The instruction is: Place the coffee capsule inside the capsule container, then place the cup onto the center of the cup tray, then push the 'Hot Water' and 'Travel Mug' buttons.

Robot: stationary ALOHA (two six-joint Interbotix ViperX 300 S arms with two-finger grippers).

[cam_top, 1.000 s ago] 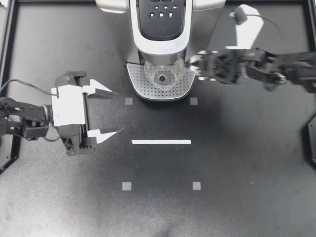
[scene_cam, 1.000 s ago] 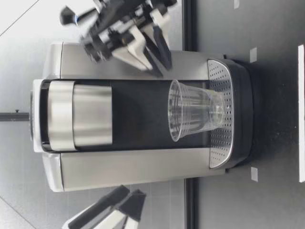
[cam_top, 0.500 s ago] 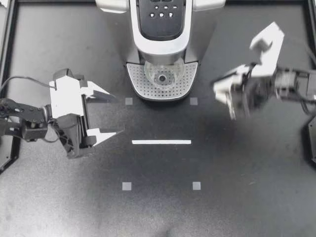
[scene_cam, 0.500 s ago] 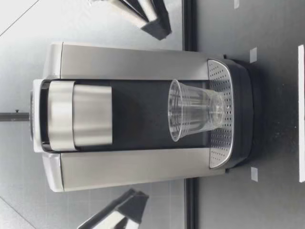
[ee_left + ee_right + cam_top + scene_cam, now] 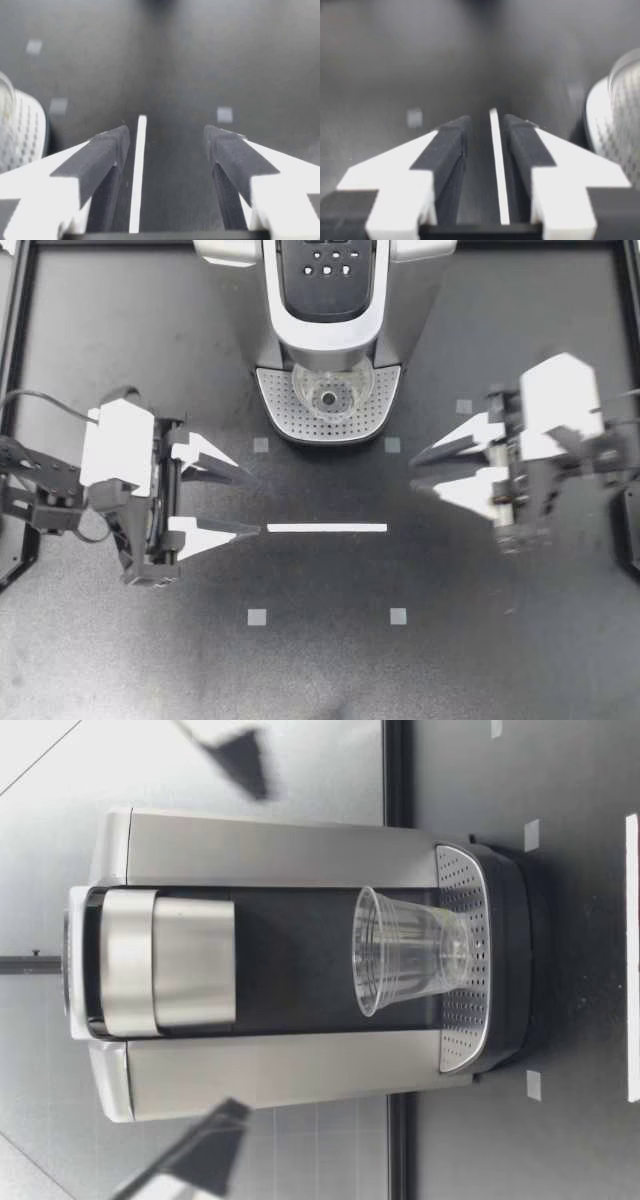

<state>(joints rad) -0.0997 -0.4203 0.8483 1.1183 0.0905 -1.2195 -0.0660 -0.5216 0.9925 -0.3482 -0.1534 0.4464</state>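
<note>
Mid-frame above the table (image 5: 500, 650), flanking the white tape strip (image 5: 327, 528): at centre left, left end effector (image 5: 247, 494), spread wide and empty; at centre right, right end effector (image 5: 415, 471), narrowed to a slim gap, also empty. Farther up, top centre: cup (image 5: 328, 392) upright on the cup tray (image 5: 285, 418), roughly centred (placement judged done); no sight of the capsule, presumably already loaded; left to do, by the look of it: pressing the two buttons (image 5: 327, 268), neither end effector near them.
</note>
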